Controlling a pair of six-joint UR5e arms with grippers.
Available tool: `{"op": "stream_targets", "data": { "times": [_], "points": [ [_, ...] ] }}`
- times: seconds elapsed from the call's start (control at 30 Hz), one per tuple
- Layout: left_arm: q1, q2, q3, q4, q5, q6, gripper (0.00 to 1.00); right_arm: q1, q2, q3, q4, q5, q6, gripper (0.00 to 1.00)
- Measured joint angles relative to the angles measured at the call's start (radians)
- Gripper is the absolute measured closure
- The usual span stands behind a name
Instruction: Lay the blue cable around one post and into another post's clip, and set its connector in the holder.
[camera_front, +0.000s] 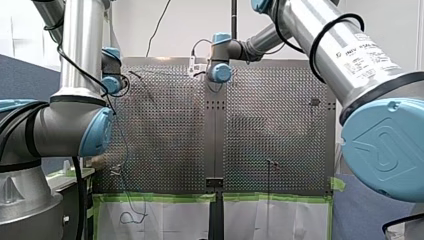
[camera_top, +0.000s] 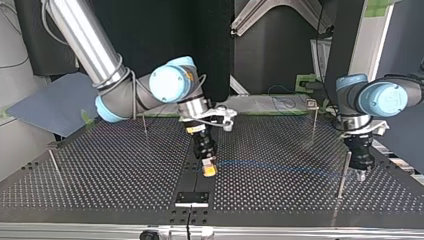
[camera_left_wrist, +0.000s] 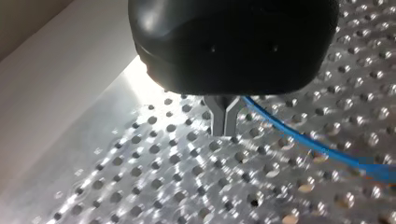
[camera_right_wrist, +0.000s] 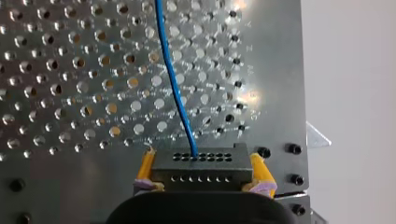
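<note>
Near the holder (camera_top: 191, 198), my right gripper (camera_top: 209, 169) points down, clamping the connector (camera_right_wrist: 198, 170); lower right, my left gripper (camera_top: 360, 174) pinches the blue cable (camera_left_wrist: 299, 140).

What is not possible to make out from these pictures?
Left wrist view: the black body of the left gripper hides where the blue cable meets it.
Right wrist view: the right gripper, shut on the connector, is cut off by the edge.
Top view: the clip on a post at the view's right is too small to read.
Front view: the wrist joints hide both grippers.
</note>
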Motion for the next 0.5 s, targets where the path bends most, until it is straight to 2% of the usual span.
{"op": "stream_targets", "data": {
  "times": [0.03,0.07,0.23,0.3,0.33,0.37,0.4,0.43,0.47,0.5],
  "points": [
    [-0.002,0.0,0.0,0.0,0.004,-0.002,0.96,-0.002,0.0,0.0,0.002,0.0,0.001,1.0],
    [-0.004,0.0,0.0,-0.001,0.007,-0.004,0.9,-0.004,0.0,0.0,0.005,0.0,0.001,1.0],
    [-0.012,0.0,0.0,-0.017,0.011,0.007,0.87,-0.013,0.001,0.0,0.024,0.0,0.002,1.0],
    [-0.014,-0.001,-0.002,-0.028,0.008,0.015,0.75,-0.016,0.002,0.0,0.037,0.0,0.002,1.0],
    [-0.015,0.0,-0.004,-0.035,0.004,0.019,0.75,-0.017,0.002,0.0,0.043,0.0,0.002,1.0],
    [-0.016,0.0,-0.005,-0.038,0.003,0.021,0.64,-0.019,0.003,0.0,0.052,0.0,0.002,1.0],
    [-0.018,0.0,-0.006,-0.039,0.001,0.023,0.42,-0.019,0.003,0.001,0.059,0.0,0.002,1.0],
    [-0.019,-0.001,-0.007,-0.038,0.0,0.024,0.42,-0.02,0.003,0.001,0.065,0.0,0.001,1.0],
    [-0.02,-0.001,-0.007,-0.038,0.0,0.025,0.17,-0.021,0.003,0.002,0.073,0.0,0.0,1.0],
    [-0.021,-0.001,-0.007,-0.037,-0.001,0.027,0.0,-0.021,0.003,0.003,0.078,0.0,-0.002,1.0]
  ]
}}
